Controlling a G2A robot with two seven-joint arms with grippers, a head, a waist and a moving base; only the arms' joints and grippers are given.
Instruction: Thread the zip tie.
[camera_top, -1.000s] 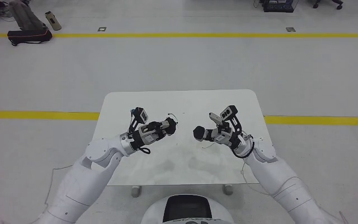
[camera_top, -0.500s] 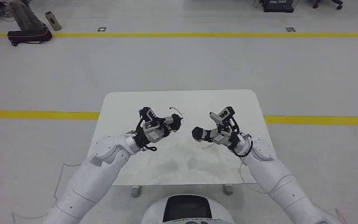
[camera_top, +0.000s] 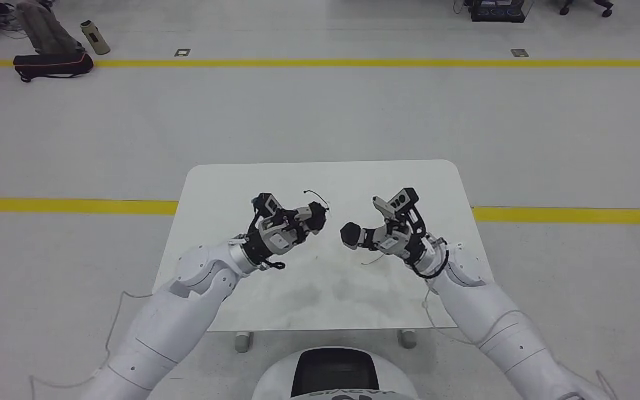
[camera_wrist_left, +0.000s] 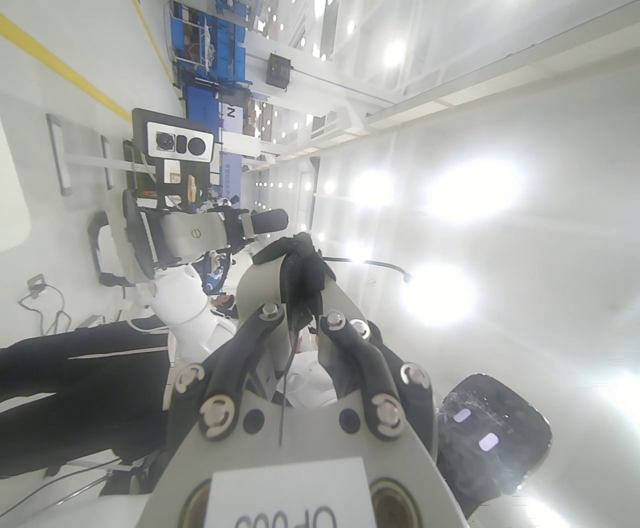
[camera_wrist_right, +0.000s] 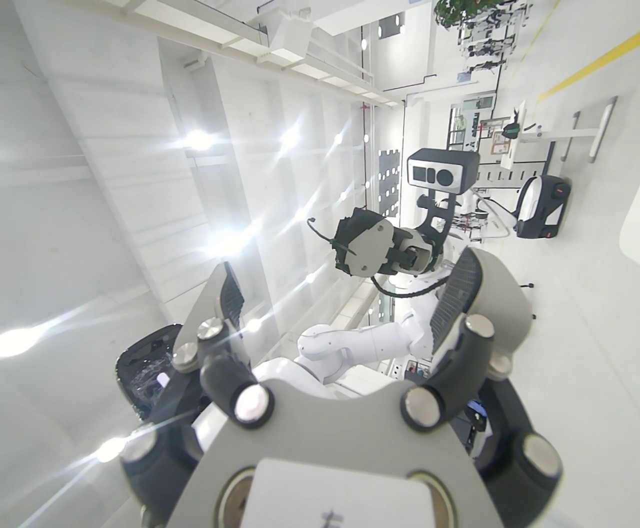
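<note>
Overhead, left gripper (camera_top: 317, 216) faces right gripper (camera_top: 351, 236) above table (camera_top: 330, 175), wrist views tell more, left clamped on tie (camera_wrist_left: 360, 260), tail curling out, right spread wide.

"What is this place, a factory floor?"

"More a robotics lab set up in a big industrial hall. See the wide pale floor (camera_top: 320, 110) with yellow lines (camera_top: 320, 63) running across it, and one white table (camera_top: 330, 180) standing alone in the open."

"And the blue racks (camera_wrist_left: 200, 102) over there?"

"They're crowded with equipment. There's a high ceiling with rows of bright lamps (camera_wrist_left: 395, 50), and a white-and-black machine (camera_wrist_right: 542, 205) parked on the floor."
</note>
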